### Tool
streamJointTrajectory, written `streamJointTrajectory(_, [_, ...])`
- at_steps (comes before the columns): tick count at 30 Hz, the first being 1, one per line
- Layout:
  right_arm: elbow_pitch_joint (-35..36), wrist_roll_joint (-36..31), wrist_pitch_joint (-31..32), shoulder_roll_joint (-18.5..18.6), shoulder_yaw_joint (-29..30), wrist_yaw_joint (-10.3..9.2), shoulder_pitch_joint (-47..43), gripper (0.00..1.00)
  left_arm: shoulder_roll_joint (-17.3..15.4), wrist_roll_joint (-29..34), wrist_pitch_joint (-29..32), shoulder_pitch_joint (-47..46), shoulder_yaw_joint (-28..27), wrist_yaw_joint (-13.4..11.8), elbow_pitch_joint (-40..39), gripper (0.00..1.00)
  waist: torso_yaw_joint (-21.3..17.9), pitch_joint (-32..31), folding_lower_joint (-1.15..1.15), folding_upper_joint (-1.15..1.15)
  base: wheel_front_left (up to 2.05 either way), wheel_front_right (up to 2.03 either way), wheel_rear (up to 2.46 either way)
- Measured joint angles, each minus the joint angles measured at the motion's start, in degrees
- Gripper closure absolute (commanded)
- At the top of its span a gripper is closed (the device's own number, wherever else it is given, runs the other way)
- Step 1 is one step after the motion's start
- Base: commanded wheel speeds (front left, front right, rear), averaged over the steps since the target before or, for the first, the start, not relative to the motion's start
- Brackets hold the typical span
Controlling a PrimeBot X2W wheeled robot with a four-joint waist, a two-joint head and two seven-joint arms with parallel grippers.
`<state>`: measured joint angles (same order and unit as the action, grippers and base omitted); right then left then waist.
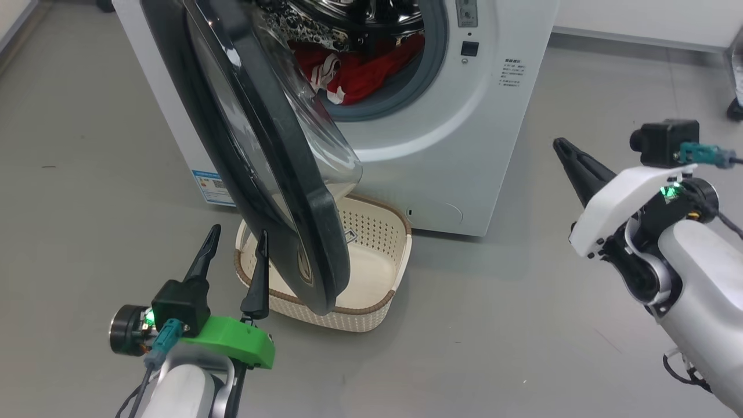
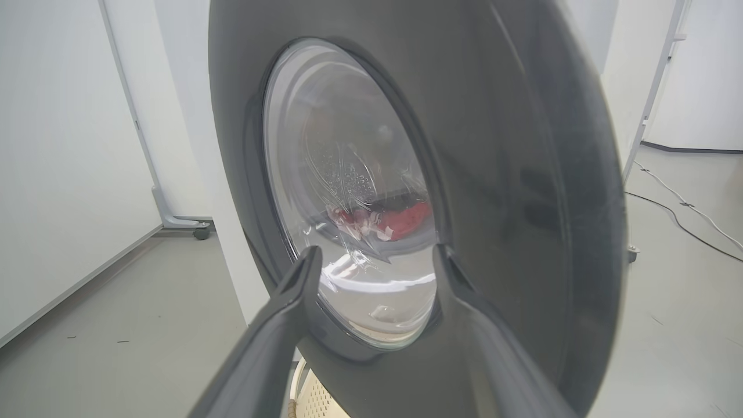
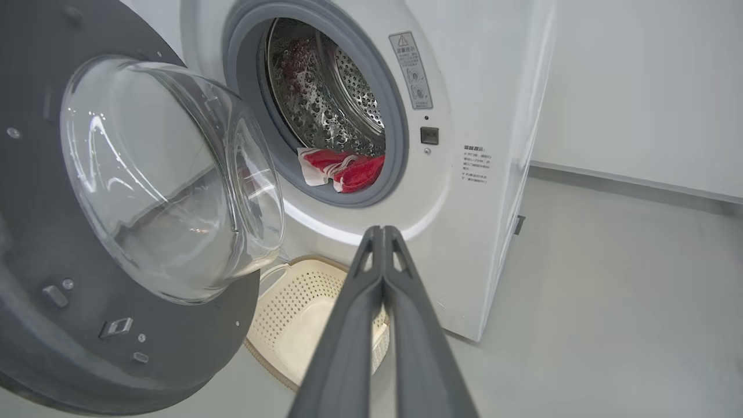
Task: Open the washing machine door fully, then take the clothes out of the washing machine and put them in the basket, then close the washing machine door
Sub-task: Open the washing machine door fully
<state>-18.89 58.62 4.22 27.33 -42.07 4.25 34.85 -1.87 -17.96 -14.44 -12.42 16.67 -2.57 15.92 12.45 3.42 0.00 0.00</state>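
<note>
Left tool (image 1: 240,230), fingers apart, beside the washing machine door (image 1: 273,139)

the washing machine (image 1: 464,145) is showing a white body, with a grey gasket (image 3: 397,133) and a shiny steel drum (image 3: 325,98) dotted with rows of small holes. the washing machine door (image 1: 261,157) is wearing a glossy black rim around clear glass. the clothes (image 1: 360,69) are glowing red with white trim and stripes. the basket (image 1: 380,232) is showing cream walls pierced in a regular dot grid, under a brown woven-look rim. the label sticker (image 1: 212,187) is showing blue. the floor (image 1: 87,174) is showing plain grey. the left gripper (image 1: 240,230) is showing dark fingers and a bright green mount (image 1: 238,342); the right gripper (image 1: 560,145) is showing dark fingers and a white cover (image 1: 627,203).
</note>
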Motion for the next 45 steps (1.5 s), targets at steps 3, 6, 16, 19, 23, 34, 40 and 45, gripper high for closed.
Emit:
streamJointTrajectory(3, [0.7, -3.3, -4.6, 0.8, 0.0, -2.88, -2.7, 1.0, 0.0, 0.0, 0.0, 1.0, -0.6, -0.2, 0.0, 0.0, -0.8, -0.9, 0.0, 0.0, 0.0, 0.0, 0.0])
streamJointTrajectory(6, [0.9, -5.0, -8.6, 1.0, 0.4, -6.21, -6.0, 1.0, 0.0, 0.1, 0.0, 1.1, -1.3, -0.2, 0.0, 0.0, -1.6, -1.5, 0.0, 0.0, 0.0, 0.0, 0.0])
streamJointTrajectory(16, [2.8, -6.6, -18.6, 0.8, 3.2, -11.04, -15.7, 1.0, -0.5, 0.4, 0.0, 3.1, -3.4, -0.7, -0.3, 0.0, -4.2, -3.1, 0.0, 0.0, 0.0, 0.0, 0.0])
streamJointTrajectory(19, [3.4, -7.6, -18.7, 0.9, 4.2, -11.25, -18.5, 1.0, -0.6, 0.5, 0.0, 3.4, -3.5, -0.7, -0.3, 0.0, -4.9, -3.5, 0.0, 0.0, 0.0, 0.0, 0.0])
streamJointTrajectory(23, [4.0, -8.7, -18.7, 0.6, 6.4, -11.47, -22.6, 1.0, -0.6, 0.5, 0.0, 4.0, -3.9, -0.7, -0.4, 0.0, -5.5, -3.9, 0.0, 0.0, 0.0, 0.0, 0.0])
streamJointTrajectory(34, [7.4, -15.5, -18.7, -3.5, 18.3, -11.47, -30.5, 0.0, -0.6, 0.9, 0.0, 5.5, -4.2, -0.7, -0.6, 0.0, -7.2, -4.5, 0.0, 0.0, 0.0, 0.0, 0.0])
streamJointTrajectory(40, [9.6, -18.6, -18.7, -6.8, 22.0, -11.47, -34.8, 0.0, -0.6, 0.9, 0.0, 5.8, -4.1, -0.6, -0.6, 0.0, -7.4, -4.4, 0.0, 0.0, 0.0, 0.0, 0.0])
streamJointTrajectory(45, [11.6, -21.8, -18.7, -8.0, 23.1, -11.47, -37.3, 0.0, -0.6, 0.9, 0.0, 6.3, -4.0, -0.6, -0.6, 0.0, -7.3, -4.4, 0.0, 0.0, 0.0, 0.0, 0.0])
